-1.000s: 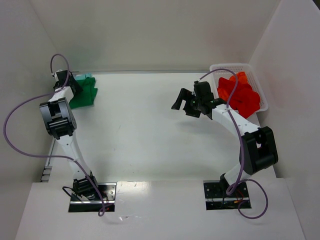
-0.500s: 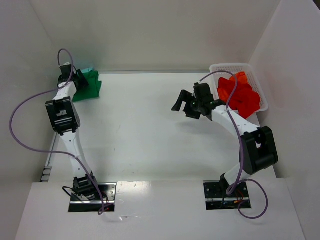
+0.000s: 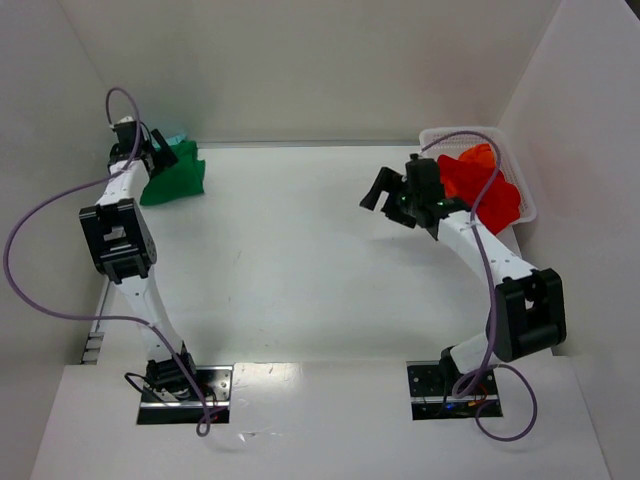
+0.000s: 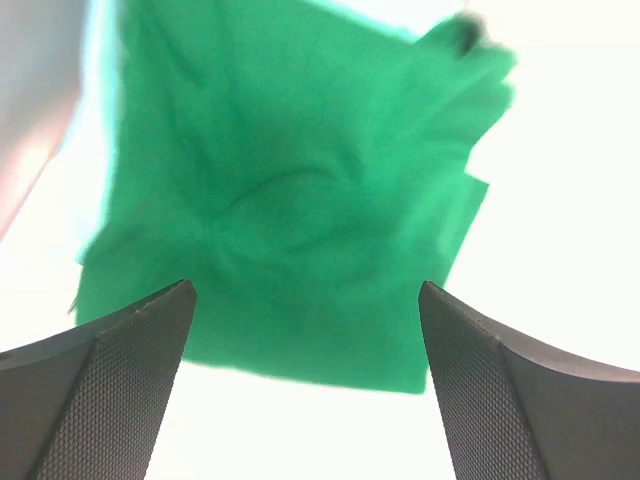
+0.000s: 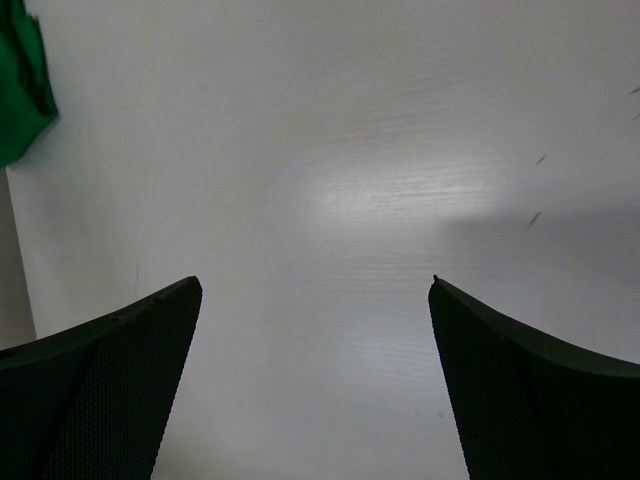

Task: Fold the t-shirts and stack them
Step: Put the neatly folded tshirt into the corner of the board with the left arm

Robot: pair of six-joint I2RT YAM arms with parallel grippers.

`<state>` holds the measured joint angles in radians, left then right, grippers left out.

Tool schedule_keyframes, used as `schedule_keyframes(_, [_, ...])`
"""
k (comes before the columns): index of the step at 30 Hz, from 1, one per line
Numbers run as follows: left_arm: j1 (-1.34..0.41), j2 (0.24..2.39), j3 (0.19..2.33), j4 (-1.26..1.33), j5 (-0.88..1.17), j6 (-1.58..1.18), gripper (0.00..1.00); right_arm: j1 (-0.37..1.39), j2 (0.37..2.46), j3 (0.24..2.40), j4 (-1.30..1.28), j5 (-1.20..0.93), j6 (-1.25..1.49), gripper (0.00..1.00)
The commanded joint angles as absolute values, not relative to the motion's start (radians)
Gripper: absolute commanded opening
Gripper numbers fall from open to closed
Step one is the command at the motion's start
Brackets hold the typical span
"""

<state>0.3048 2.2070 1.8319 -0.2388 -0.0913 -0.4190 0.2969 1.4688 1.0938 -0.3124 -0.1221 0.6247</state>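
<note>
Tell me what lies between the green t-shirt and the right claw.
Nothing. In the top external view, only bare white table stretches from the green t-shirt to the open right claw.

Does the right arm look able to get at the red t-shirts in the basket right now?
Probably yes. The right pincer is open and empty beside the white mesh basket, where the red t-shirts lie heaped and uncovered. It faces away, so the wrist would have to turn back.
</note>
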Motion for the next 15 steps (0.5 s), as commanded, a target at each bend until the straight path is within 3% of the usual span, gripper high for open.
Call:
schedule_keyframes(1, [0.33, 2.057, 1.854, -0.217, -0.071, -0.452, 1.0, 0.233, 1.408, 1.198, -0.321, -0.024, 0.557, 1.0])
schedule_keyframes(6, [0.33, 1.968, 1.884, -0.278, 0.05, -0.463, 1.0, 0.161, 1.491, 1.373, -0.408, 0.089, 0.464, 1.0])
schedule_keyframes(10, [0.317, 1.905, 1.875, -0.322, 0.263, -0.4, 1.0, 0.073, 1.554, 1.514, -0.426, 0.114, 0.416, 1.0])
schedule_keyframes(15, [0.216, 1.781, 1.803, -0.368, 0.272, -0.305, 1.0, -0.09, 1.618, 1.62, -0.437, 0.063, 0.393, 1.0])
